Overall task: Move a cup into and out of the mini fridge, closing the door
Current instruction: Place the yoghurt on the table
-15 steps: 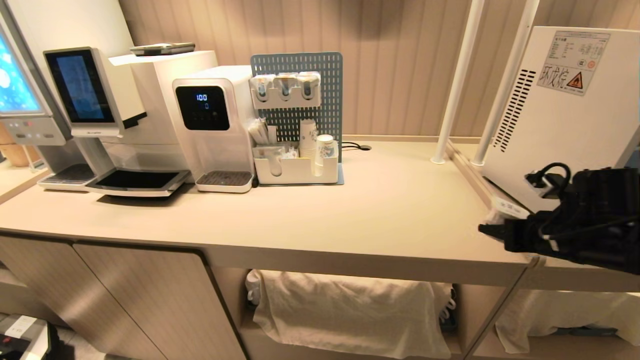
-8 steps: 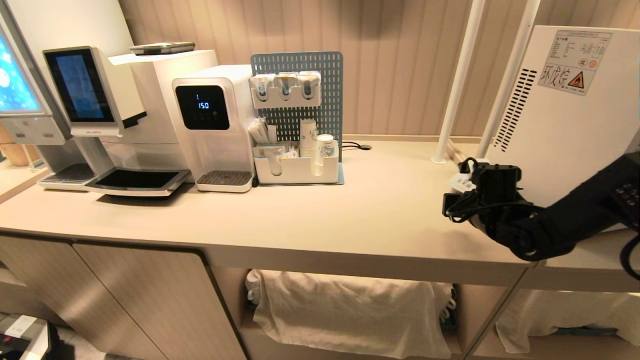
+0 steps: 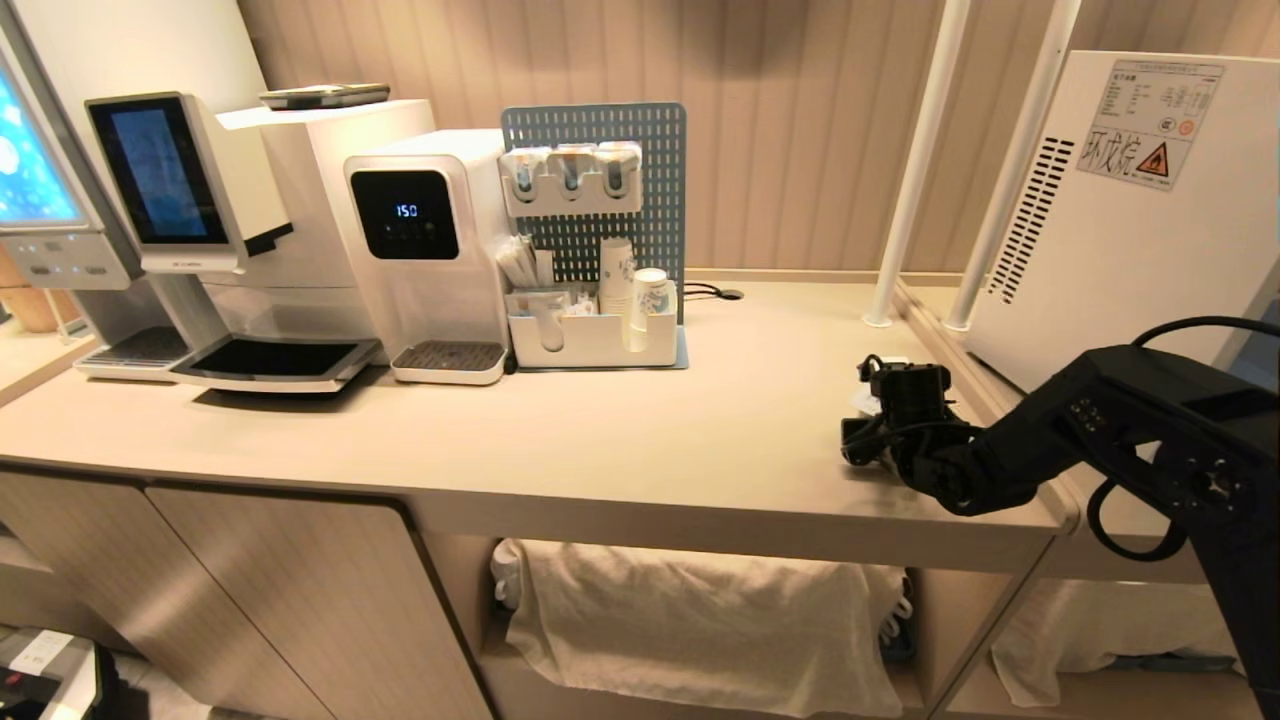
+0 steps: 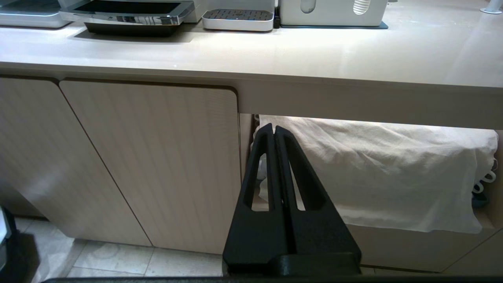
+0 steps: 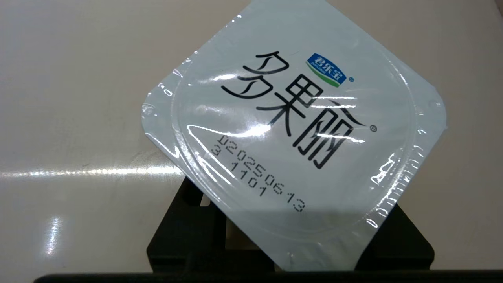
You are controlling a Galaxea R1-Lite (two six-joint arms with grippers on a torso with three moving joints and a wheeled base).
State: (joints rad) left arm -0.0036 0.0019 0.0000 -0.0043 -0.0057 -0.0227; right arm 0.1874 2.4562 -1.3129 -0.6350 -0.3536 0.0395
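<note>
Pale-blue foil lid of the yogurt cup (image 5: pixel 298 137) fills the right wrist view, with the right claw (image 5: pixel 290 243) directly beneath it.

Seen from the head view, the right claw (image 3: pixel 880 425) is low over the beige surface (image 3: pixel 600 440), left of the white mini fridge (image 3: pixel 1130 220); its black fingers flank the cup under the lid, grasping it. Whether the cup's base touches the surface cannot be told. Below the surface edge, the left claw (image 4: pixel 274 135) hangs clenched and empty before a cabinet door (image 4: pixel 149 157) and a white cloth (image 4: pixel 377 169).
</note>
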